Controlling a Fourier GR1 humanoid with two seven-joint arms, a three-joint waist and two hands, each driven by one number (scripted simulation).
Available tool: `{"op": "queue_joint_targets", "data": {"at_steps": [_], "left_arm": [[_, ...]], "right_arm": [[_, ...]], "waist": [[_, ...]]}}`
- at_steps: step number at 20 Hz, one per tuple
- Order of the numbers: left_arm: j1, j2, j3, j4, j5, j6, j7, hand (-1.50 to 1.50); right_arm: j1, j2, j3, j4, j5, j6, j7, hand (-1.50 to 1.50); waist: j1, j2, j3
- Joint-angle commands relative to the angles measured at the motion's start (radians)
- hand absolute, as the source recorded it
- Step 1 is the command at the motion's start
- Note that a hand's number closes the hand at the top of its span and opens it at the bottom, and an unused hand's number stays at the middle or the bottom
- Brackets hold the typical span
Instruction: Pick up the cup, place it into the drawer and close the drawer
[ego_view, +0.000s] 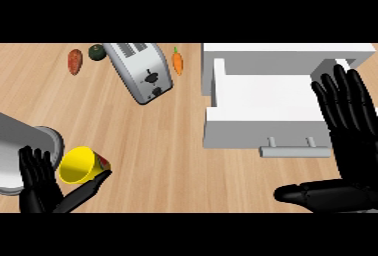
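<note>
**Q:** Where is the cup?
**A:** The yellow cup (77, 164) is near the counter's (162, 145) front left corner, in front of the spread fingers and thumb of the left hand (43, 186), which are not gripping it. It is not lifted.

**Q:** And the rest?
**A:** The right hand (347, 150) is spread flat, holding nothing, over the right side of the open white drawer (251, 131). A toaster (140, 72) and carrot (177, 60) lie along the back edge.
</note>
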Motion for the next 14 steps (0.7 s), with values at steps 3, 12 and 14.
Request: {"op": "queue_joint_targets", "data": {"at_steps": [3,12,14], "left_arm": [[-0.038,0.002,0.054,0.132,0.042,-0.057,-0.063,-1.50],[0.003,-0.004,0.110,0.223,0.111,-0.127,-0.213,-1.50],[-0.067,0.054,0.155,0.302,0.139,-0.166,-0.205,-1.50]], "right_arm": [[0.049,0.003,0.001,0.001,0.001,0.027,-0.046,-1.50],[-0.007,-0.013,-0.029,0.030,-0.025,0.035,-0.022,-1.50],[-0.007,-0.011,-0.009,0.001,-0.016,0.032,0.003,-1.50]], "waist": [[-0.001,0.000,0.000],[0.001,0.000,0.000],[0.000,0.000,0.000]]}}
